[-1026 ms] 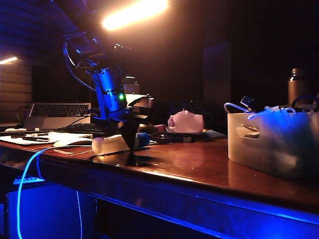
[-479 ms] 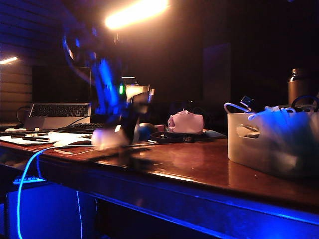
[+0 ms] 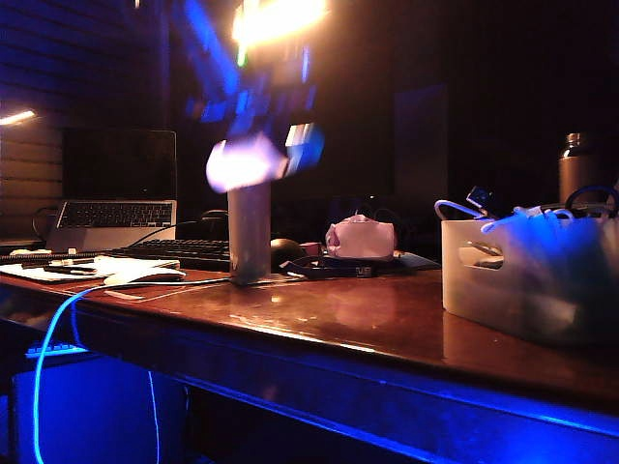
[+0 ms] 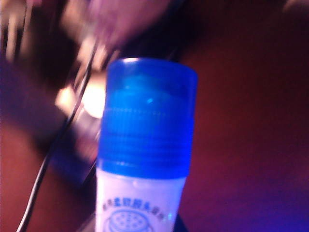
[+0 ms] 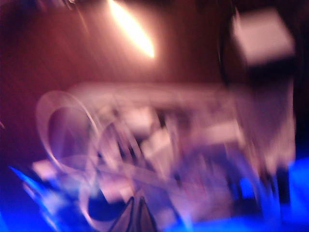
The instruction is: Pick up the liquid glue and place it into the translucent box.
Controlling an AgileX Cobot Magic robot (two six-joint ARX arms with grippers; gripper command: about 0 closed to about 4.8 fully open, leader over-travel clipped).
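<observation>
Your left end effector (image 3: 253, 145) is up in the upper middle-left of the exterior view, blurred, clenched on the glue (image 3: 259, 159), which it holds high above the counter (image 3: 368, 319), lying roughly level with its blue cap (image 3: 306, 147) toward the right. In the left wrist view you see the glue (image 4: 144, 169) close up, cap (image 4: 147, 116) pointing away from the camera, printed label below it, dark red counter (image 4: 251, 121) behind. The box (image 3: 527, 275) sits at the right of the exterior view, well apart from the glue, already full of cables, with a metal flask (image 3: 578, 166) behind it. Your right end effector (image 5: 136, 212) hangs closed, fingertips together, over the box's jumbled contents (image 5: 159, 150); that view is heavily blurred. A laptop (image 3: 111, 217) and keyboard (image 3: 184, 253) sit at the left.
</observation>
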